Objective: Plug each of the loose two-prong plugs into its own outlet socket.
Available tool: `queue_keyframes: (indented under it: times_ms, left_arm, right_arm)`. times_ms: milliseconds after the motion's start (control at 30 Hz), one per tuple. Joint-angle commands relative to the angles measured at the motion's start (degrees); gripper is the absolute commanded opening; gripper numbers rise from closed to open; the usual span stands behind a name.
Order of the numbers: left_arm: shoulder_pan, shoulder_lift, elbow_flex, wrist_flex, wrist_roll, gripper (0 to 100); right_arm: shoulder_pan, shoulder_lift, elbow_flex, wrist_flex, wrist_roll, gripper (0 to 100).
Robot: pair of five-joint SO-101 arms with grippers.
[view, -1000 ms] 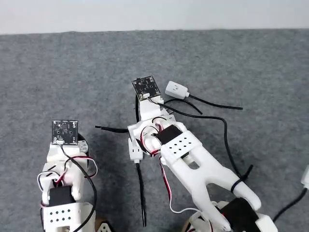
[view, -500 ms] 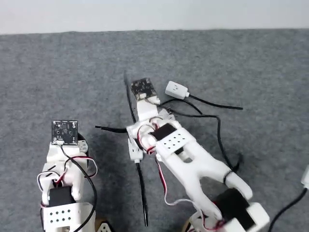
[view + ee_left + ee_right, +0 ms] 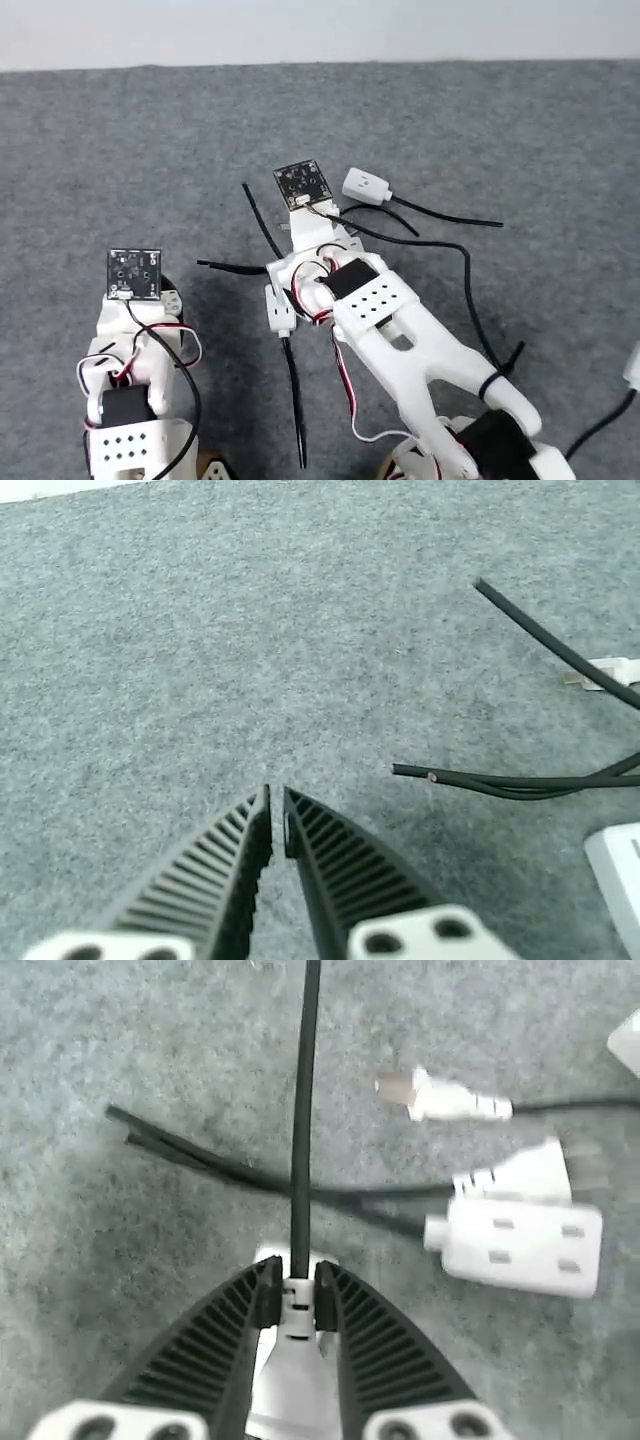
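Gripping a white plug (image 3: 290, 1370), the right end effector (image 3: 295, 1285) is hanging low over the table (image 3: 100, 1040).
Just beyond, an outlet socket (image 3: 525, 1245) and second plug (image 3: 450, 1100) are lying; the left end effector (image 3: 277, 820) is hovering nearly closed, empty.

Lab-style robot bench: grey carpeted table (image 3: 520, 130), plain white wall (image 3: 300, 30) behind.
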Motion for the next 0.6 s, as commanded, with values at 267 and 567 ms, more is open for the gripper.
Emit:
queue_keyframes:
  times_ms: [267, 567]
  left_arm:
    - [-0.5, -0.6, -0.1, 1.4, -1.6, 1]
    - [-0.4, -0.6, -0.2, 2.0, -1.7, 1]
  right_arm:
    - [12.9, 5.8, -1.8, 10.4, 8.5, 9.6]
    - [12.5, 10.3, -8.3, 16.3, 9.9, 13.0]
